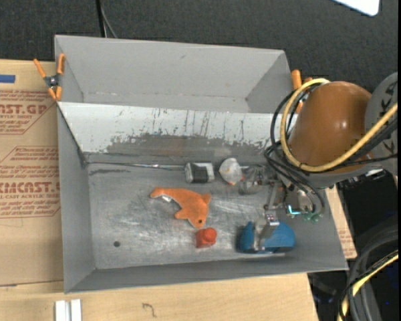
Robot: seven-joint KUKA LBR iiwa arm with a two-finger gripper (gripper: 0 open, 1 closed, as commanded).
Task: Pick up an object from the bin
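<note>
Dolphin toy (184, 204) in mid bin (167, 72), knob (205, 237) just before it, block (199, 172) and lump (230, 171) behind.

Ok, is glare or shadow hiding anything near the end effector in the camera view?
Camera view: no hard shadows; the bin floor shows a pale scuffed sheen beside the orange toy, hiding nothing; no glare on the blue object under the end effector; the arm, not shadow, covers the bin's right corner.
</note>
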